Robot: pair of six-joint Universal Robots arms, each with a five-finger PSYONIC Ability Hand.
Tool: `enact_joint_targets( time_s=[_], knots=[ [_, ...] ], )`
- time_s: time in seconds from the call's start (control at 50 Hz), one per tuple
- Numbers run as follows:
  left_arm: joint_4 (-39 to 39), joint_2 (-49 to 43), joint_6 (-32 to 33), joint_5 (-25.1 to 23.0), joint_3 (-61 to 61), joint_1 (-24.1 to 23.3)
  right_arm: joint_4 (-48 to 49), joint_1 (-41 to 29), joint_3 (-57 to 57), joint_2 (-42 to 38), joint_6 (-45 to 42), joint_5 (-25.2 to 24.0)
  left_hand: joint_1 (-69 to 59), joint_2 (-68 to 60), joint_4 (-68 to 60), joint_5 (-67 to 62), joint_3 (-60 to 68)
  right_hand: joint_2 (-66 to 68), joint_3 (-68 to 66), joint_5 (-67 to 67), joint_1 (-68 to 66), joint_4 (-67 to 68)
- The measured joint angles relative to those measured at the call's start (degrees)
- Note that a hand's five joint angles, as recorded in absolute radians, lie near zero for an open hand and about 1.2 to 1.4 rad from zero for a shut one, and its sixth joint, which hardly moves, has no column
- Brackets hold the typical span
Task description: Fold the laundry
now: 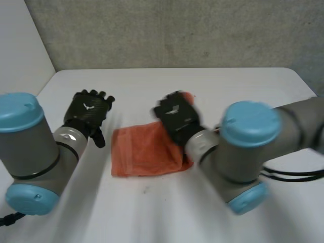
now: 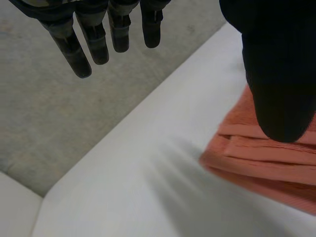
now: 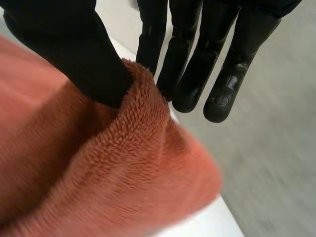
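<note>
- Pinching the far right corner of a fuzzy orange terry towel [image 1: 144, 149], the robot's black right hand [image 1: 174, 117] clamps the cloth between thumb and straight fingers [image 3: 190, 59].
- That towel lies partly folded in the middle of the white desk [image 1: 228, 91].
- Just beside it, the black left hand [image 1: 90, 107] hovers with fingers straight and apart, holding nothing.
- Advice: carry the corner to the opposite edge, keeping the layers aligned.

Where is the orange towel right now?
In the head view the orange towel lies in the middle of the white table, the right robot hand pinching its far right corner.
</note>
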State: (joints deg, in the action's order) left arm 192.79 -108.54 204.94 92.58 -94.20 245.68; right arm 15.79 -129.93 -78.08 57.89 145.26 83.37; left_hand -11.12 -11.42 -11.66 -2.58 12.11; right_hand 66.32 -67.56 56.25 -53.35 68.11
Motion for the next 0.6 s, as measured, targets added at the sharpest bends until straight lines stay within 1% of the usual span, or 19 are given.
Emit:
enact_joint_targets(
  time_s=[0.06, 0.12, 0.14, 0.16, 0.2, 0.26, 0.28, 0.3, 0.32, 0.36, 0.38, 0.4, 0.42, 0.44, 0.48, 0.5, 0.56, 0.6],
  knots=[
    [-0.04, 1.8, -0.45, 0.14, -0.77, 1.3, -0.85, -6.46, 3.32, -4.2, -0.61, -2.66, 0.0, 0.0, 0.0, 0.0, 0.0, 0.0, 0.0, 0.09, 0.0, 0.0],
    [-0.05, 2.48, -1.29, 0.14, -1.01, 2.06, -1.11, -9.21, 4.06, -6.61, -1.22, -4.67, 0.0, 0.0, 0.0, 0.0, 0.0, 0.0, 0.0, 0.09, 0.0, 0.0],
    [-0.06, 2.85, -2.41, 0.12, -1.09, 2.67, -1.22, -11.01, 4.29, -8.58, -1.9, -6.2, 0.0, 0.0, 0.0, 0.0, 0.0, 0.0, 0.0, 0.09, 0.0, 0.0],
    [-0.06, 2.85, -2.41, 0.12, -1.09, 2.67, -1.22, -11.01, 4.29, -8.58, -1.9, -6.2, 0.0, 0.0, 0.0, 0.0, 0.0, 0.0, 0.0, 0.09, 0.0, 0.0],
    [-0.05, 3.14, -4.0, 0.05, -1.06, 3.3, -1.33, -12.85, 4.3, -10.98, -2.87, -8.05, 0.0, 0.0, 0.0, 0.0, 0.0, 0.0, 0.0, 0.09, 0.0, 0.0],
    [-0.04, 3.18, -5.14, -0.03, -0.89, 3.58, -1.25, -13.21, 4.22, -11.45, -2.97, -8.51, 0.0, 0.0, 0.0, 0.0, 0.0, -0.18, 0.0, 0.09, 0.17, 0.0],
    [0.0, 3.11, -5.97, -0.14, -0.55, 3.65, -1.06, -12.61, 4.15, -10.49, -2.0, -8.12, 0.0, 0.0, 0.0, 0.0, 0.0, -19.14, 18.83, -17.95, 19.33, -18.8],
    [0.0, 3.11, -5.97, -0.14, -0.55, 3.65, -1.06, -12.61, 4.15, -10.49, -2.0, -8.12, 0.0, 0.0, 0.0, 0.0, 0.0, -19.14, 18.83, -17.95, 19.33, -18.8],
    [0.05, 2.91, -6.84, -0.28, 0.0, 3.59, -0.81, -11.36, 4.03, -8.75, -0.16, -7.33, 0.0, 0.0, 0.0, 0.0, 0.0, -44.09, 42.43, -41.43, 37.75, -42.59],
    [0.09, 2.5, -7.4, -0.5, 0.72, 3.32, -0.49, -9.64, 3.82, -6.72, 2.66, -6.19, 0.0, 0.0, 0.0, 0.0, 0.0, -52.07, 52.41, -50.69, 41.39, -52.86],
    [0.14, 2.07, -7.75, -0.75, 1.33, 3.01, -0.28, -8.22, 3.61, -5.14, 5.25, -5.36, 0.0, 0.0, 0.0, 0.0, 0.0, -52.96, 53.9, -51.85, 41.65, -54.18],
    [0.14, 2.07, -7.75, -0.75, 1.33, 3.01, -0.28, -8.22, 3.61, -5.14, 5.25, -5.36, 0.0, 0.0, 0.0, 0.0, 0.0, -52.96, 53.9, -51.85, 41.65, -54.18],
    [0.17, 1.18, -8.39, -1.28, 2.45, 2.18, -0.03, -6.19, 3.29, -3.17, 9.2, -4.11, 0.0, 0.0, 0.0, 0.0, 0.0, -54.05, 55.57, -52.71, 41.76, -54.94],
    [0.17, 1.18, -8.39, -1.28, 2.45, 2.18, -0.03, -6.19, 3.29, -3.17, 9.2, -4.11, 0.0, 0.0, 0.0, 0.0, 0.0, -54.05, 55.57, -52.71, 41.76, -54.94],
    [0.08, -0.39, -9.78, -2.27, 4.2, 0.38, 0.04, -3.52, 2.96, -1.05, 15.6, -2.76, 0.0, 0.0, 0.0, 0.0, 0.0, -54.05, 55.57, -52.71, 41.76, -54.94],
    [-0.06, -1.47, -11.0, -2.9, 5.3, -0.92, -0.21, -1.85, 2.78, -0.14, 20.12, -2.16, 0.0, 0.0, 0.0, 0.0, 0.0, -54.05, 55.57, -52.71, 41.76, -54.93],
    [-0.48, -3.58, -13.96, -3.82, 7.11, -3.29, -1.81, 0.64, 2.97, 0.57, 27.22, -1.7, 0.0, 0.0, 0.0, 0.0, 0.0, -54.05, 55.57, -52.71, 41.76, -54.94],
    [-1.0, -4.89, -16.14, -4.14, 7.92, -4.57, -3.44, 1.75, 3.49, 0.28, 30.33, -1.82, -0.05, 0.0, 0.0, 0.0, 0.0, -54.05, 55.57, -52.71, 41.76, -54.94]
  ],
)
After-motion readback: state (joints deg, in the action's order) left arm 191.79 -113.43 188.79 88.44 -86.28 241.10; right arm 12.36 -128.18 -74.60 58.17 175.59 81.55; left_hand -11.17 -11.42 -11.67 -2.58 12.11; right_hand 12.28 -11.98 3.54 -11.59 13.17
